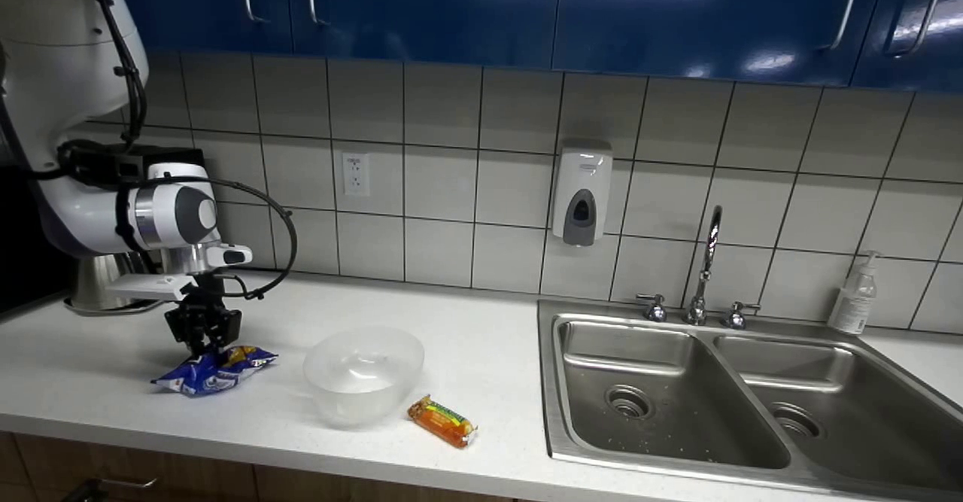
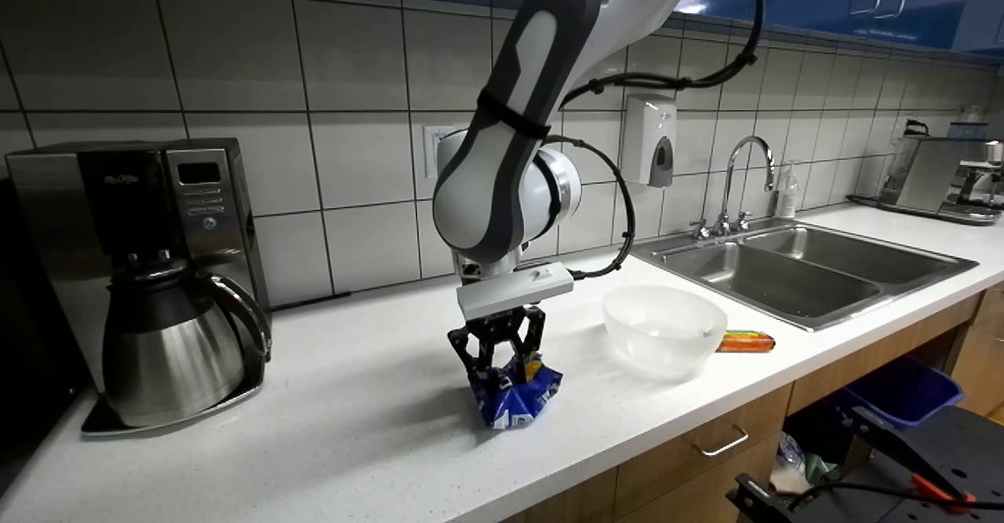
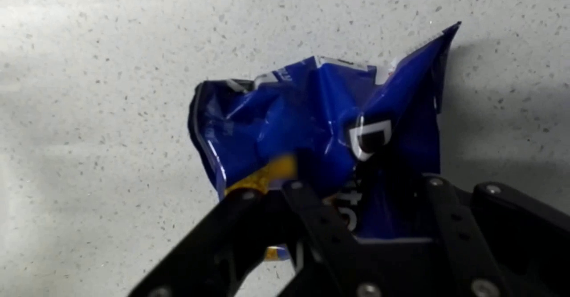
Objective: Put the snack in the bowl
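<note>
The snack, a crinkled blue foil packet with white and yellow marks, lies at the counter's left part in an exterior view and shows in the middle of an exterior view. It fills the centre of the wrist view. My gripper points down over it, fingers closed in on its bunched-up middle. The fingertips are partly hidden by the foil. The packet appears to rest on the counter. The translucent bowl stands upright beside it, towards the sink, and shows in an exterior view. It looks empty.
An orange-yellow oblong packet lies beside the bowl on the sink side. A steel double sink is further along the counter. A coffee maker with a steel carafe stands on the other side of the arm. A tiled wall runs behind.
</note>
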Robot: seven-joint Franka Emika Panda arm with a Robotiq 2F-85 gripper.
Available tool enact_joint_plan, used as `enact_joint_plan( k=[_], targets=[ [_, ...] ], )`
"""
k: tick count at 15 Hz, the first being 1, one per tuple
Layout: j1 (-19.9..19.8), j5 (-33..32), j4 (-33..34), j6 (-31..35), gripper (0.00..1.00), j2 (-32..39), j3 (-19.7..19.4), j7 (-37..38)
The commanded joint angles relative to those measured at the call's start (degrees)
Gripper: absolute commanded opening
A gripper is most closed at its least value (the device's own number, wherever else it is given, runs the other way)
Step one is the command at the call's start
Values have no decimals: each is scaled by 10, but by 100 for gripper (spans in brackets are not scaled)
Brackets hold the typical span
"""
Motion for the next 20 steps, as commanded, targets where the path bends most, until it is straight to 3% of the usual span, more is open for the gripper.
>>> enact_joint_plan(
  k=[1,3,4,12,20],
  targets=[
    [11,6,1,-11,15,-18,-7,8],
    [11,5,-2,-9,1,-27,-7,8],
    [9,5,-3,-9,0,-30,-7,7],
    [-4,10,-24,-15,0,-65,-4,-8],
    [-42,-7,-55,-132,0,-189,0,-76]
  ],
)
